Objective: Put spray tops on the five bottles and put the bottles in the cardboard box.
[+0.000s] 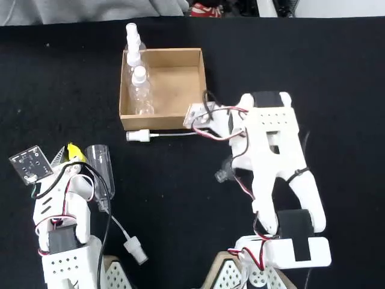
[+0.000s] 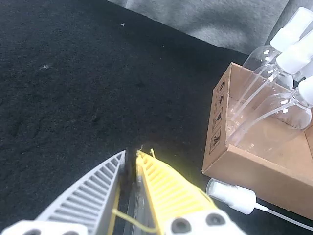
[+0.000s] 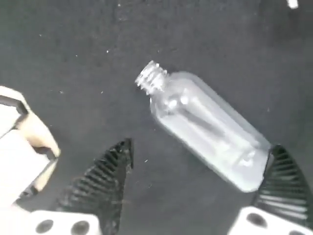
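Likely light and slippery, the uncapped clear plastic bottle (image 3: pixel 205 127), 5 o'clock of the brown cardboard box (image 1: pixel 162 123), suited mid-body grasp; right claw (image 3: pixel 200 145) stood open.

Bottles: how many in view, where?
5. Capped, in the cardboard box: rear bottle, middle bottle, front bottle. Uncapped, lying down: left bottle beside the left hand, right bottle between the open fingers of the right hand. None seems hidden.

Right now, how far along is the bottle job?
Done: three capped bottles sit in the cardboard box. In hand: right end effector open around an uncapped bottle lying on the table. Left: cap and box it and the second uncapped bottle; two spray tops lie loose.
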